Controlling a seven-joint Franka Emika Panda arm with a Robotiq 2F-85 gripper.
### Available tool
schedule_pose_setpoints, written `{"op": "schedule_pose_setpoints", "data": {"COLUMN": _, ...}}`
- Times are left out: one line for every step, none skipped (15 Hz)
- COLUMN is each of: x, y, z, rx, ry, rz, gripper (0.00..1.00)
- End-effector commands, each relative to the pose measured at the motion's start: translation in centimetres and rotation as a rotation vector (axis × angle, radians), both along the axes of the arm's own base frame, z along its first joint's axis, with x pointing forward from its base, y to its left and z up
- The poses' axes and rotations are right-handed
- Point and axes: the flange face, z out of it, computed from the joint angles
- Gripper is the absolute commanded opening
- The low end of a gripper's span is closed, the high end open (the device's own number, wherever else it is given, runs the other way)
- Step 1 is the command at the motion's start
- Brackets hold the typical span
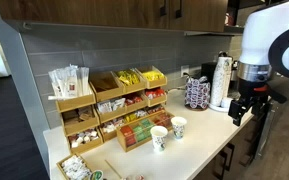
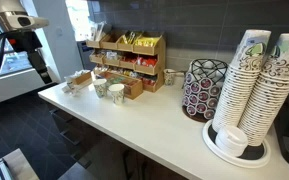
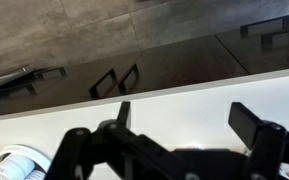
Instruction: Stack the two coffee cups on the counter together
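Note:
Two small white coffee cups with green marks stand upright side by side on the pale counter [image 1: 199, 145], in front of the snack rack. They show in both exterior views, one cup [image 1: 159, 138] [image 2: 116, 93] beside its twin [image 1: 178, 127] [image 2: 101, 88]. My gripper [image 1: 240, 108] [image 2: 43, 72] hangs near the counter's end, well away from the cups. In the wrist view the gripper [image 3: 187, 120] is open and empty over the counter [image 3: 184, 100]. The cups are not in the wrist view.
A wooden rack of snacks and tea packets [image 1: 114, 105] [image 2: 124, 58] stands against the wall. A dark patterned container [image 1: 196, 92] [image 2: 204, 88] and tall white stacks of cups [image 1: 221, 80] [image 2: 254, 80] stand further along. A white rounded object [image 3: 19, 160] shows low in the wrist view.

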Motion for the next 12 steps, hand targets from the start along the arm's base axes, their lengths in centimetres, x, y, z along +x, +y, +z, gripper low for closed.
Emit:
{"op": "schedule_pose_setpoints", "data": {"x": 0.0, "y": 0.0, "z": 0.1, "rx": 0.000, "ry": 0.001, "rz": 0.000, "gripper": 1.00}}
{"op": "schedule_pose_setpoints", "data": {"x": 0.0, "y": 0.0, "z": 0.1, "rx": 0.000, "ry": 0.001, "rz": 0.000, "gripper": 1.00}}
{"op": "schedule_pose_setpoints", "data": {"x": 0.0, "y": 0.0, "z": 0.1, "rx": 0.000, "ry": 0.001, "rz": 0.000, "gripper": 1.00}}
{"op": "schedule_pose_setpoints", "data": {"x": 0.0, "y": 0.0, "z": 0.1, "rx": 0.000, "ry": 0.001, "rz": 0.000, "gripper": 1.00}}
{"op": "schedule_pose_setpoints", "data": {"x": 0.0, "y": 0.0, "z": 0.1, "rx": 0.000, "ry": 0.001, "rz": 0.000, "gripper": 1.00}}
{"op": "schedule_pose_setpoints", "data": {"x": 0.0, "y": 0.0, "z": 0.1, "rx": 0.000, "ry": 0.001, "rz": 0.000, "gripper": 1.00}}
{"op": "schedule_pose_setpoints", "data": {"x": 0.0, "y": 0.0, "z": 0.1, "rx": 0.000, "ry": 0.001, "rz": 0.000, "gripper": 1.00}}
{"op": "schedule_pose_setpoints", "data": {"x": 0.0, "y": 0.0, "z": 0.1, "rx": 0.000, "ry": 0.001, "rz": 0.000, "gripper": 1.00}}
{"op": "schedule_pose_setpoints", "data": {"x": 0.0, "y": 0.0, "z": 0.1, "rx": 0.000, "ry": 0.001, "rz": 0.000, "gripper": 1.00}}
{"op": "schedule_pose_setpoints", "data": {"x": 0.0, "y": 0.0, "z": 0.1, "rx": 0.000, "ry": 0.001, "rz": 0.000, "gripper": 1.00}}
{"op": "schedule_pose_setpoints", "data": {"x": 0.8, "y": 1.0, "z": -0.7, "rx": 0.011, "ry": -0.003, "rz": 0.015, "gripper": 1.00}}
{"op": "schedule_pose_setpoints", "data": {"x": 2.1, "y": 2.9, "z": -1.7, "rx": 0.053, "ry": -0.021, "rz": 0.038, "gripper": 1.00}}
